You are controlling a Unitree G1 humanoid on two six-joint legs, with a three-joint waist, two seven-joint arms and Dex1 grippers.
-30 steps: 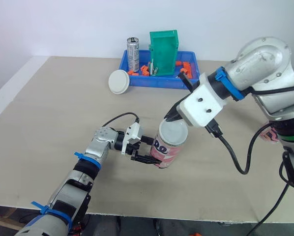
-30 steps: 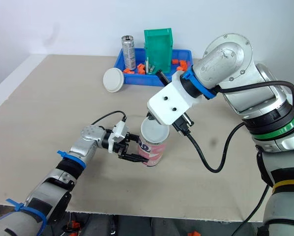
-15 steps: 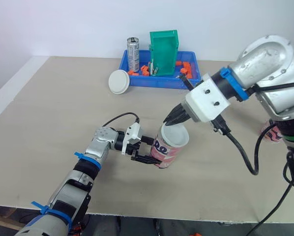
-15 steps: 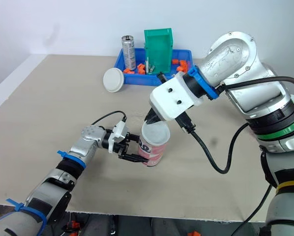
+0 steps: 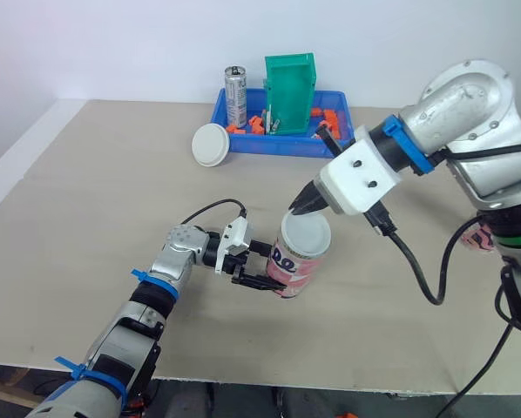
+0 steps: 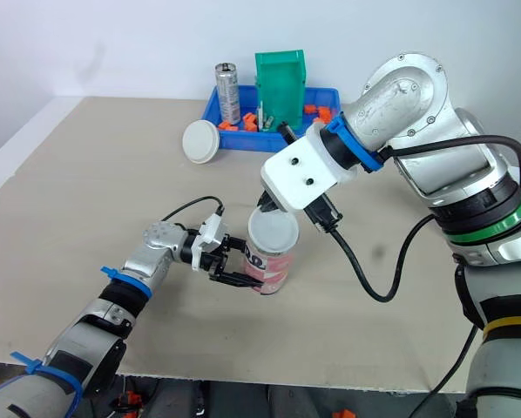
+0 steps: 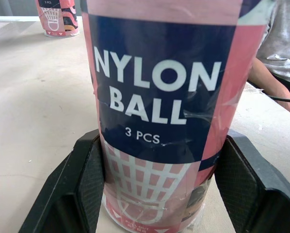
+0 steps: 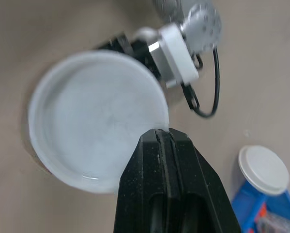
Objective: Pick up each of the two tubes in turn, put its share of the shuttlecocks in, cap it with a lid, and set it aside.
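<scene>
A pink and navy shuttlecock tube [image 5: 294, 268] stands upright on the table, and my left gripper [image 5: 272, 266] is shut on its lower half, one finger [image 7: 82, 184] on each side. A white lid [image 5: 306, 233] lies over the tube's mouth. My right gripper [image 5: 301, 207] comes down from the right and is shut on the lid's far rim [image 8: 157, 127]. The second pink tube [image 5: 477, 237] stands at the right edge, partly hidden behind my right arm. A second white lid [image 5: 212, 144] leans against the blue tray.
A blue tray [image 5: 243, 144] at the back holds orange pieces, a green box [image 5: 290, 94] and a metal can [image 5: 235, 96]. A person's arm [image 7: 273, 90] rests on the table's edge in the left wrist view. The table's front edge is close behind my left arm.
My right gripper swung right with the lid tilted, then came back left; the lid now lies flatter on the tube's mouth. The left gripper and the tube have not moved.
</scene>
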